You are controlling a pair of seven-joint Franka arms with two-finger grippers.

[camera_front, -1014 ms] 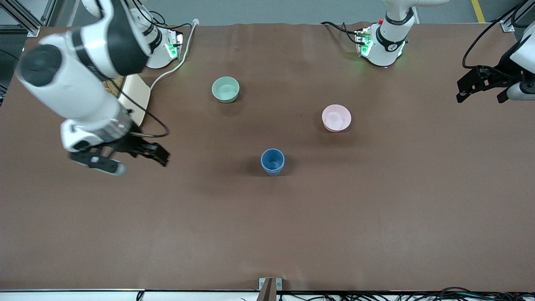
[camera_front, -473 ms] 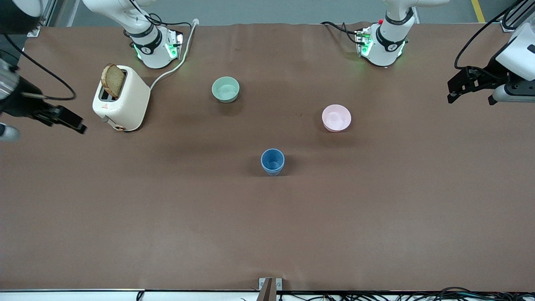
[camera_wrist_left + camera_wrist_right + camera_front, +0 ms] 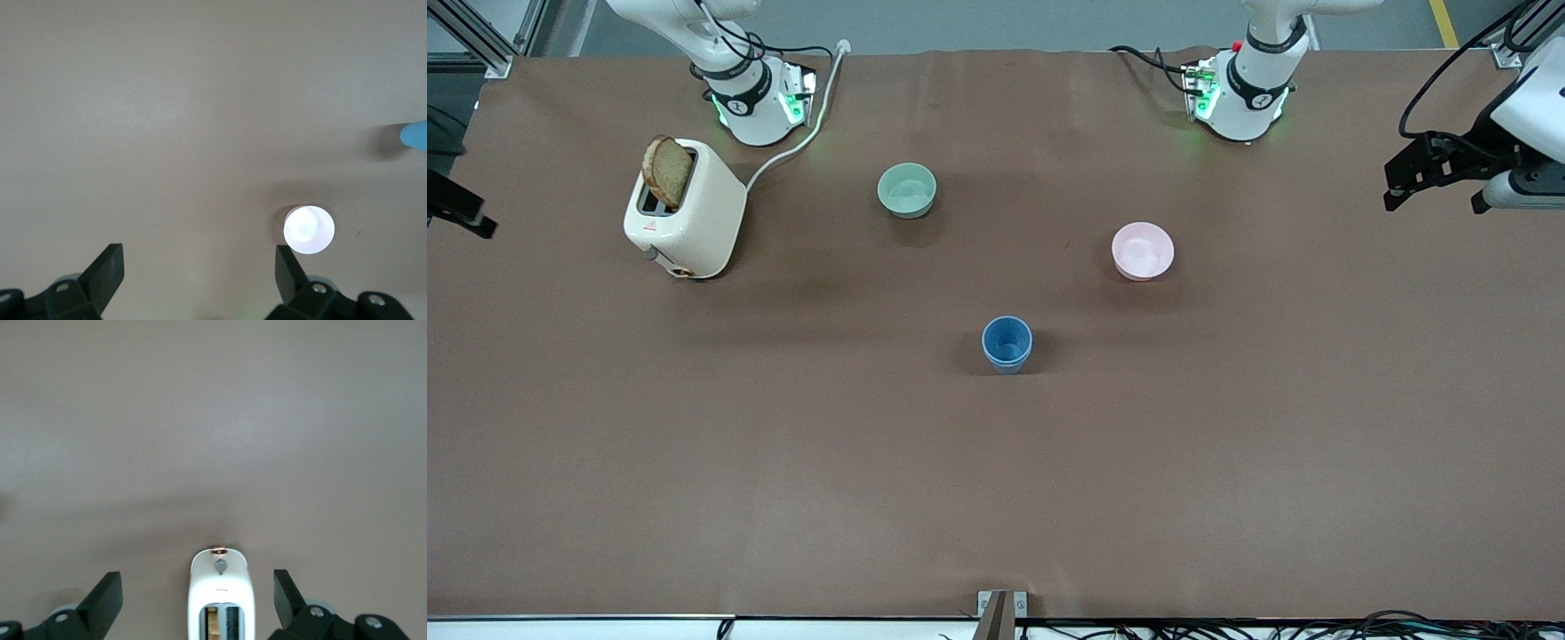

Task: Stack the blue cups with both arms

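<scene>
A blue cup stands upright near the table's middle, nearer the front camera than both bowls. A second rim line shows low on it, as of one cup nested in another; no separate second blue cup is in view. Its edge shows in the left wrist view. My left gripper is open and empty, up over the left arm's end of the table; its wrist view shows bare table between the fingers. My right gripper is only partly in view at the right arm's end, open and empty.
A pale green bowl and a pink bowl stand between the cup and the arm bases; the pink bowl shows in the left wrist view. A white toaster holding a bread slice stands near the right arm's base, also in the right wrist view.
My right arm has swung away from the table's middle out to its own end, uncovering the toaster. The left gripper has shifted slightly. The cup has not moved.
</scene>
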